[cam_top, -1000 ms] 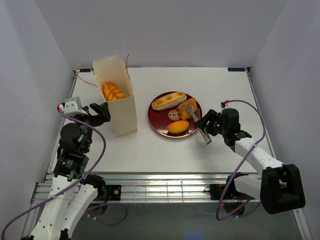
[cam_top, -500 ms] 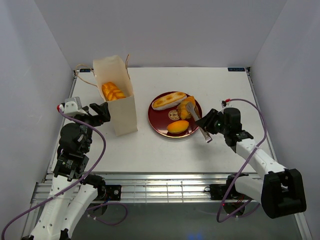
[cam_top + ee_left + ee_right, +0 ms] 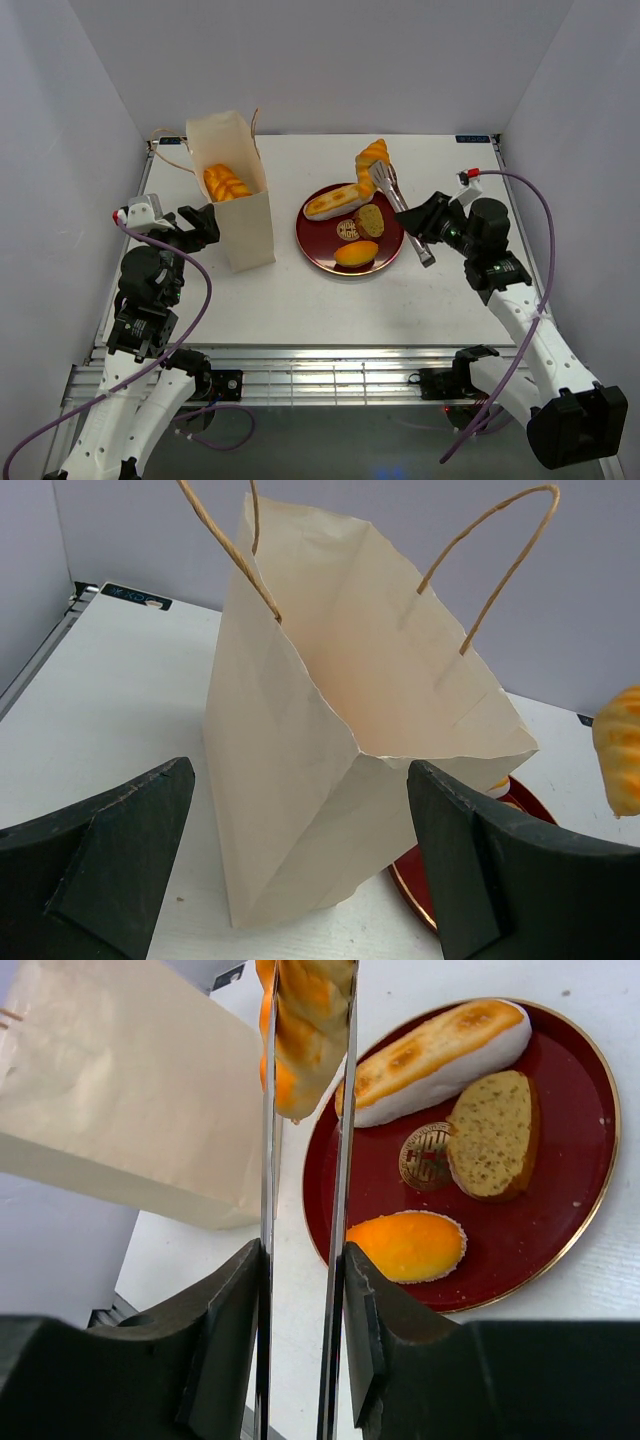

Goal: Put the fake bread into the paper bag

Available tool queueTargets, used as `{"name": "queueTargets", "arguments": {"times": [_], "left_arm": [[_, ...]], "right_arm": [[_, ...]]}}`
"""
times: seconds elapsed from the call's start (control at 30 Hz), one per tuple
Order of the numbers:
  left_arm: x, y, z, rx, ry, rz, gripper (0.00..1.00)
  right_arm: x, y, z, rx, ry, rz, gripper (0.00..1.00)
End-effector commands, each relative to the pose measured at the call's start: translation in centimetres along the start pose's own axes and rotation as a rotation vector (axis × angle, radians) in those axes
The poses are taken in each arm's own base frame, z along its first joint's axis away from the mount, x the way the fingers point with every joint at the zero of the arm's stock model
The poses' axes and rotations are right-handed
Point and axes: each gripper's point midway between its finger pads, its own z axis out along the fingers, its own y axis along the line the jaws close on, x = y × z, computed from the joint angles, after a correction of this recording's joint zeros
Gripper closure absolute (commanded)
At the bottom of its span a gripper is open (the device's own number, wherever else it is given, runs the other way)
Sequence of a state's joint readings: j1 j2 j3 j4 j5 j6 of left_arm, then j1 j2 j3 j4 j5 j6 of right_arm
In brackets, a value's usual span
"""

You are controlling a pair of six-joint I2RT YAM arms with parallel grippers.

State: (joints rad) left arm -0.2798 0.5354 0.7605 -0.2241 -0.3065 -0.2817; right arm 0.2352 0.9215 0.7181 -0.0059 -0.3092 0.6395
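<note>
While the right claw (image 3: 430,218), clamped on the tongs (image 3: 396,200), holds the croissant (image 3: 372,158) aloft beyond the plate (image 3: 318,255) and the left claw (image 3: 198,226) gapes wide beside the paper bag (image 3: 245,215), the carry is judged under way, next needing leftward travel over the bag's mouth.

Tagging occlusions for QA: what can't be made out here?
1. Top external: cream paper bag walls hide anything beneath the ridged orange pastry inside.
2. Left wrist: bag's front wall hides its contents.
3. Right wrist: golden croissant in silver metal tongs, cut by top edge.
</note>
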Motion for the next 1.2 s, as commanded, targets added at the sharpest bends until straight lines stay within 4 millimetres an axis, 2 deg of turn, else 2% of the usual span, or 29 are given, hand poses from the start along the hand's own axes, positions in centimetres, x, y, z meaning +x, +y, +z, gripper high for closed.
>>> {"name": "queueTargets", "arguments": {"times": [0.0,0.1,0.13,0.23,0.27,0.33,0.37,0.43,0.47,0.53,0.57,0.6,0.63,0.67,0.73,0.8,0.9,0.93,0.97,1.1,1.13,1.17], "left_arm": [[-0.1,0.3,-0.1,-0.015,-0.011,-0.005,0.02],[0.0,0.4,0.0,-0.021,-0.013,-0.008,0.02],[-0.1,0.3,0.0,-0.019,-0.014,-0.008,0.02],[0.2,0.4,0.2,-0.023,-0.003,-0.003,0.02],[0.3,0.4,0.2,-0.024,-0.002,-0.004,0.02],[0.3,0.4,0.2,-0.027,-0.004,-0.003,0.02],[0.3,0.5,0.2,-0.029,-0.003,-0.002,0.02],[0.5,0.5,0.3,-0.032,0.001,-0.001,0.02],[0.6,0.5,0.3,-0.031,0.004,0.002,0.02],[0.7,0.6,0.4,-0.034,0.009,0.004,0.02],[0.8,0.6,0.5,-0.036,0.010,0.004,0.02],[0.7,0.6,0.5,-0.037,0.008,0.004,0.02],[0.9,0.6,0.6,-0.040,0.012,0.005,0.02],[0.9,0.7,0.6,-0.044,0.012,0.008,0.02],[1.1,0.8,0.7,-0.050,0.017,0.010,0.02],[1.4,0.9,0.9,-0.054,0.023,0.012,0.02],[1.7,0.8,1.0,-0.050,0.032,0.013,0.02],[1.7,0.8,1.0,-0.050,0.033,0.015,0.02],[1.8,0.8,1.1,-0.051,0.035,0.016,0.02],[1.7,0.8,1.1,-0.052,0.033,0.017,0.02],[1.7,0.8,1.1,-0.053,0.032,0.017,0.02],[1.8,0.9,1.1,-0.054,0.035,0.019,0.02]], "right_arm": [[-2.6,4.1,-1.2,-0.129,-0.040,-0.101,0.65],[-4.1,6.6,-1.6,-0.188,-0.060,-0.146,0.64],[-5.4,8.1,-2.0,-0.215,-0.088,-0.175,0.64],[-6.5,11.0,-2.3,-0.280,-0.103,-0.220,0.64],[-7.6,12.5,-2.6,-0.307,-0.123,-0.238,0.64],[-7.9,14.7,-2.7,-0.357,-0.123,-0.269,0.64],[-8.7,16.0,-2.7,-0.382,-0.134,-0.282,0.64],[-8.5,18.3,-2.7,-0.434,-0.126,-0.306,0.63],[-9.1,19.6,-2.5,-0.456,-0.138,-0.333,0.63],[-8.5,22.0,-2.3,-0.511,-0.125,-0.361,0.63],[-8.1,22.5,-1.3,-0.519,-0.103,-0.367,0.63],[-8.2,24.3,-1.6,-0.562,-0.106,-0.387,0.63],[-8.1,25.1,-1.4,-0.577,-0.105,-0.395,0.62],[-7.6,25.3,-0.2,-0.575,-0.085,-0.398,0.62],[-7.2,26.8,0.1,-0.609,-0.083,-0.408,0.62],[-6.5,27.6,1.6,-0.633,-0.070,-0.416,0.62],[-5.9,28.5,3.8,-0.640,-0.048,-0.426,0.62],[-6.4,29.2,4.0,-0.651,-0.057,-0.428,0.62],[-5.7,28.8,5.5,-0.640,-0.033,-0.428,0.62],[-5.1,29.4,8.1,-0.648,0.006,-0.441,0.62],[-4.3,28.9,9.3,-0.634,0.034,-0.439,0.62],[-4.7,29.4,9.4,-0.641,0.023,-0.448,0.62]]}}
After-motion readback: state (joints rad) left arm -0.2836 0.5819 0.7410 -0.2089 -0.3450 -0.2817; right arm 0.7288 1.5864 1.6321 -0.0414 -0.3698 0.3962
